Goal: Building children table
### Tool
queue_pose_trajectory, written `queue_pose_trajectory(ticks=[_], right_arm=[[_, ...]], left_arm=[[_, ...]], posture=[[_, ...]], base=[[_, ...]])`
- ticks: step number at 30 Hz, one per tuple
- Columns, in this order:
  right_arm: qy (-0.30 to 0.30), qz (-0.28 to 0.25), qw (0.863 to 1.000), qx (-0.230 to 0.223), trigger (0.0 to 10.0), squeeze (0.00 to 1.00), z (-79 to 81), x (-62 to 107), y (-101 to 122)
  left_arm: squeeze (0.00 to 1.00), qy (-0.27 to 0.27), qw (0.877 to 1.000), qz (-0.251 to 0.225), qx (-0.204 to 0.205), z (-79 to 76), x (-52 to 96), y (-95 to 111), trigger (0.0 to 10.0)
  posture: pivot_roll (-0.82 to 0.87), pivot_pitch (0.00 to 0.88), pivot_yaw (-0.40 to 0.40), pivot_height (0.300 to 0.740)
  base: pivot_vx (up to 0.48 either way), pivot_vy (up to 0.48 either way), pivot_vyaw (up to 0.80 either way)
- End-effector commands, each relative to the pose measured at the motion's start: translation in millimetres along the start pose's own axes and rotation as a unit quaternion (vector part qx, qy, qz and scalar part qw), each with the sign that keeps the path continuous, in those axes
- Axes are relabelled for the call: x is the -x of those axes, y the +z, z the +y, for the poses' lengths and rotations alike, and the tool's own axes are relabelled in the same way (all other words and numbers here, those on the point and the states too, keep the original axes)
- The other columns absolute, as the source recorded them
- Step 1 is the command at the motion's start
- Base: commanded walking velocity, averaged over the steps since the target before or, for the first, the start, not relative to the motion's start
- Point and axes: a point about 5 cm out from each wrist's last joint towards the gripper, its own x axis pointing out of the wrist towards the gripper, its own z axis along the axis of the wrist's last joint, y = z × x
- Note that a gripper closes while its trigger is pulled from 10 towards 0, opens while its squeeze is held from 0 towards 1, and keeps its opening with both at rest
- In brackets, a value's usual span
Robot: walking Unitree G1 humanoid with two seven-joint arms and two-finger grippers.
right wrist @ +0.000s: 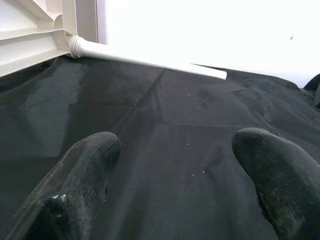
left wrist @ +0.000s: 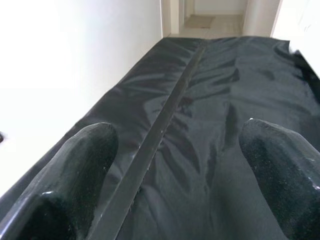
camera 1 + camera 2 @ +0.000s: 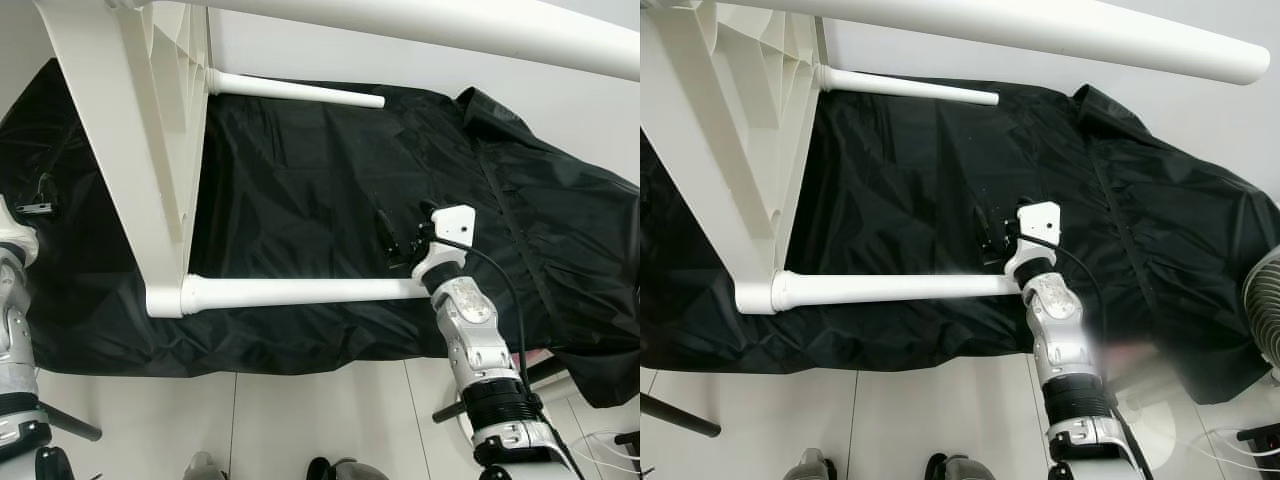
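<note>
A white plastic children's table [image 3: 120, 150] lies on its side on a black sheet [image 3: 300, 180]. Its ribbed underside faces right. Three white legs stick out to the right: a near one [image 3: 300, 292], a far one [image 3: 300, 89], and a raised one [image 3: 450, 25] crossing the top of the head views. My right gripper [image 3: 388, 238] is open just above the free end of the near leg, holding nothing. Its wrist view looks over the sheet toward the far leg [image 1: 150, 60]. My left gripper [image 2: 175, 175] is open over the sheet, left of the tabletop.
The sheet is spread over a table on a white tiled floor [image 3: 300, 420]. A fan [image 3: 1265, 300] and cables stand at the right edge. A black leg of the sheet-covered table stands at the bottom left, and my feet [image 3: 340, 468] are at the bottom middle.
</note>
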Motion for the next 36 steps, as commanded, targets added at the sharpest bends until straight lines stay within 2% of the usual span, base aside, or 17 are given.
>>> queue_pose_trajectory(ticks=[1, 7, 29, 36], right_arm=[[-0.003, -0.001, 1.0, 0.006, 10.0, 0.0, -2.8, -0.4, 0.0], [-0.004, -0.001, 1.0, 0.006, 10.0, 0.0, -3.1, -0.1, -0.6], [-0.006, 0.002, 1.0, 0.01, 10.0, 0.0, -4.9, 0.6, -2.7], [-0.008, 0.002, 1.0, 0.012, 10.0, 0.0, -7.9, 0.9, -2.5]], left_arm=[[0.0, 0.003, 1.0, 0.002, -0.001, 0.6, 0.3, -2.4, 10.0], [0.0, 0.003, 1.0, 0.002, -0.001, 0.1, -0.1, -2.6, 10.0], [0.0, 0.0, 1.0, 0.003, -0.001, -1.6, -0.1, -2.1, 10.0], [0.0, -0.001, 1.0, -0.011, -0.01, -3.6, 1.8, 0.7, 10.0]], posture=[[0.08, 0.087, -0.107, 0.74], [0.08, 0.087, -0.106, 0.74], [0.08, 0.091, -0.101, 0.74], [0.08, 0.092, -0.103, 0.74]], base=[[0.0, 0.0, 0.0], [0.0, 0.0, 0.0], [-0.264, 0.0, 0.0], [0.0, 0.0, 0.0]])
